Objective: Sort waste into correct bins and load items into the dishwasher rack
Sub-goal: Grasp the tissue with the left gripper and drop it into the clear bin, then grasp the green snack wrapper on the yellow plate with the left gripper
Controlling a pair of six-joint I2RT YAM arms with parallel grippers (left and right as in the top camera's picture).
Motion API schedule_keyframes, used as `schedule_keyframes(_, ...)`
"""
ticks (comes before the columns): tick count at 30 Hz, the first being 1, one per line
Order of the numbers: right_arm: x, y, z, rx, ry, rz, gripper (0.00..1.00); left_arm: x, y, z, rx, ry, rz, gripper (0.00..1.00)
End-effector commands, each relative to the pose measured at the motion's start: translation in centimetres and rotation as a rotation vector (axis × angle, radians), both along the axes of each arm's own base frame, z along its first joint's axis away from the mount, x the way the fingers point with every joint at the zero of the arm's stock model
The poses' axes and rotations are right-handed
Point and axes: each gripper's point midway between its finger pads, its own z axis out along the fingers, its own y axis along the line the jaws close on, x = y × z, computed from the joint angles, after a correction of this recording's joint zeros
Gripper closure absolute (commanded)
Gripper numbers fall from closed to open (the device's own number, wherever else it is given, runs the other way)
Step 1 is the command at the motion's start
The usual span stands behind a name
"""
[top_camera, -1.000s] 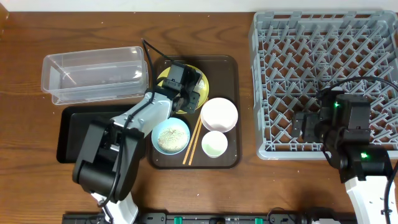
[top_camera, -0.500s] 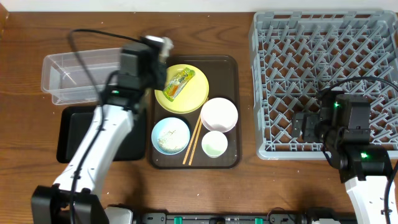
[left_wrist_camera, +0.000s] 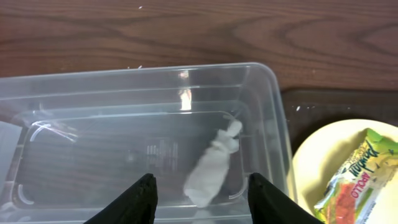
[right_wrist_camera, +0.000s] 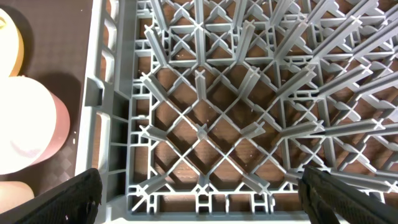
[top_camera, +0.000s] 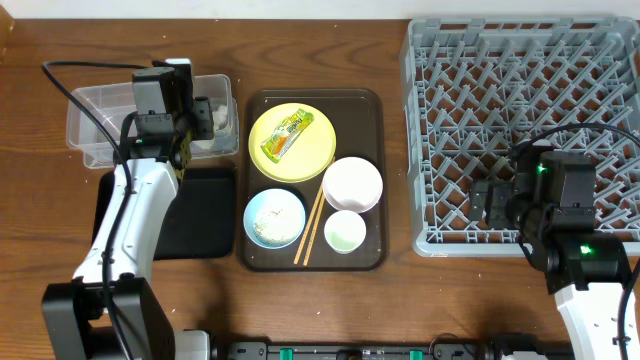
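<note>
My left gripper point(top_camera: 192, 118) point(left_wrist_camera: 202, 205) is open above the right end of the clear plastic tub point(top_camera: 100, 140) point(left_wrist_camera: 93, 124). A white crumpled scrap point(top_camera: 207, 112) point(left_wrist_camera: 213, 169) lies in the tub between the fingers. The yellow-green wrapper point(top_camera: 285, 135) point(left_wrist_camera: 360, 177) lies on the yellow plate point(top_camera: 318, 150) point(left_wrist_camera: 311, 168). Rice scraps sit in the light blue bowl point(top_camera: 274, 218). The white bowl point(top_camera: 352, 184) point(right_wrist_camera: 25, 124), pale cup point(top_camera: 345, 232) and chopsticks point(top_camera: 311, 226) are on the brown tray. My right gripper point(top_camera: 488, 203) point(right_wrist_camera: 211, 199) is open and empty over the grey rack's point(top_camera: 530, 90) point(right_wrist_camera: 205, 93) front left corner.
The brown serving tray point(top_camera: 372, 110) holds the dishes at the table's middle. The shallow black tray point(top_camera: 200, 215) lies in front of the clear tub, partly under my left arm. The rack's upright pegs stand under my right gripper.
My left arm has swung left from over the yellow plate to over the clear tub. A white scrap now lies in the tub. The right arm has not moved.
</note>
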Motion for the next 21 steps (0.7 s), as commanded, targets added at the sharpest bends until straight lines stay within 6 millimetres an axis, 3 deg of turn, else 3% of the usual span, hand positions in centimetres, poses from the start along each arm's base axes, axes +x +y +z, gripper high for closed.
schedule_keyframes(1, 0.4, -0.1, 1.0, 0.008, -0.026, -0.009, 0.01, 0.3, -3.0, 1.5, -0.050, -0.037, -0.095, 0.46)
schedule_keyframes(5, 0.4, -0.1, 1.0, 0.009, -0.026, -0.009, 0.01, -0.2, -8.0, 1.0, -0.068, -0.020, -0.266, 0.34)
schedule_keyframes(10, 0.4, -0.1, 1.0, 0.009, -0.026, -0.009, 0.01, -0.5, -11.8, -1.9, -0.017, 0.048, -0.401, 0.25)
schedule_keyframes(17, 0.4, -0.1, 1.0, 0.009, -0.025, -0.009, 0.01, -0.6, -12.9, -8.2, -0.021, 0.188, -0.422, 0.22)
schedule_keyframes(21, 0.4, -0.1, 1.0, 0.009, -0.026, -0.009, 0.01, -0.6, -12.9, -10.6, -0.023, 0.236, -0.421, 0.21)
